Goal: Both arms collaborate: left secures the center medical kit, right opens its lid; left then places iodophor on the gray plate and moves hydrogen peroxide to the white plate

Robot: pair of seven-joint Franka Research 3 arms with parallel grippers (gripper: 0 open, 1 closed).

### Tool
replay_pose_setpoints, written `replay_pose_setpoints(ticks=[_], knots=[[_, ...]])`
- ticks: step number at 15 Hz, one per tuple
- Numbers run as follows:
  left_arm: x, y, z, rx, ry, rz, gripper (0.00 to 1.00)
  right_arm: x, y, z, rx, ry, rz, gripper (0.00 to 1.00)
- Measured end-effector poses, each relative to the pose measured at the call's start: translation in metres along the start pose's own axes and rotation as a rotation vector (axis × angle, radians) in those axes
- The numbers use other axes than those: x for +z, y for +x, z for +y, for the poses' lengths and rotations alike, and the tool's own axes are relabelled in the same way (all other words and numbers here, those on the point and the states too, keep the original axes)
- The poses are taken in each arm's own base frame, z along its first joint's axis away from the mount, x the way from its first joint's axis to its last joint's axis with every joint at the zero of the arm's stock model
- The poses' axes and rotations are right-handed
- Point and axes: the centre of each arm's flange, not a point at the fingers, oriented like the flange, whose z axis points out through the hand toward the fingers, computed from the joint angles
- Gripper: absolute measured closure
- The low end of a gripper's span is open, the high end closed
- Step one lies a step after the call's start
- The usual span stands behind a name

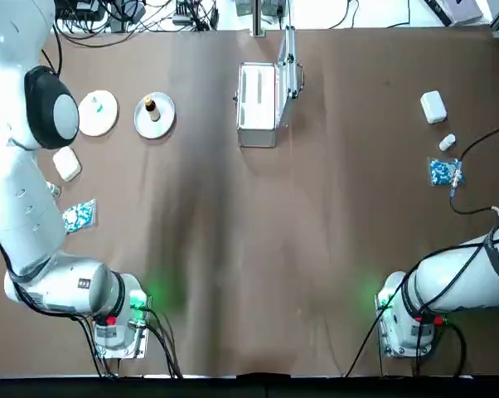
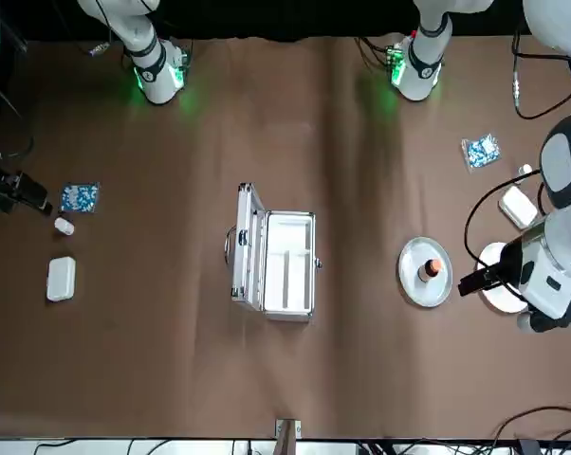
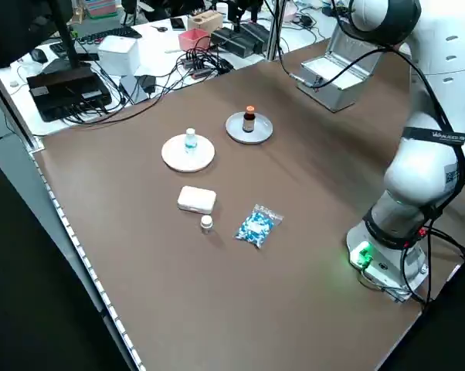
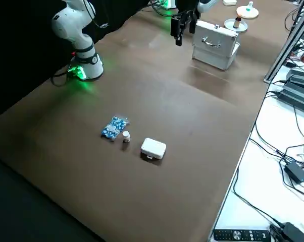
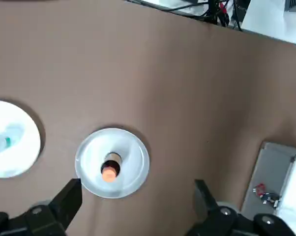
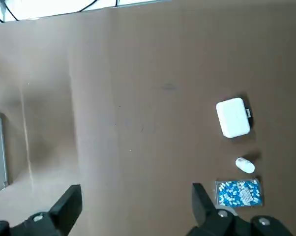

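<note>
Front view and top view are showing the medical kit [image 2: 288, 265] sitting in the middle of the tabletop [image 2: 172, 360], and its lid [image 2: 248, 246] is standing open on the robot's right side. The brown iodophor bottle [image 3: 249, 120] is standing on the gray plate [image 3: 264, 130]. The hydrogen peroxide bottle [image 3: 190, 141] is standing on the white plate [image 3: 174, 154], just beside the gray one. The left hand [image 5: 138, 186] is hanging above the tabletop near the plates, with its fingers wide apart, holding nothing. The right hand [image 6: 137, 189] is hanging over the robot's right side, also wide open and holding nothing. On each side, a white box [image 4: 153, 148], a little white bottle [image 4: 126, 136] and a blue-and-white packet [image 4: 114, 128] are lying or standing near each other.
</note>
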Motion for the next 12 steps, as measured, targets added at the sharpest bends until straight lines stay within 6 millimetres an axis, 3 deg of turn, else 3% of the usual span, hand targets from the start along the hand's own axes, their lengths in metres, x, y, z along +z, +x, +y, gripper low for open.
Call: replay_pose_setpoints(ticks=[5,8,12], knots=[[-0.015,-0.01,0.019,0.057,0.016,0.026,0.0,0.0,0.0,0.001,0.001,0.0,0.0,0.01],[-0.041,-0.017,0.019,0.073,0.01,0.05,0.0,0.0,0.0,0.001,0.001,0.0,0.0,0.01],[-0.086,-0.061,0.018,0.094,0.016,0.005,0.0,0.0,0.0,0.001,0.002,0.0,0.0,0.01]])
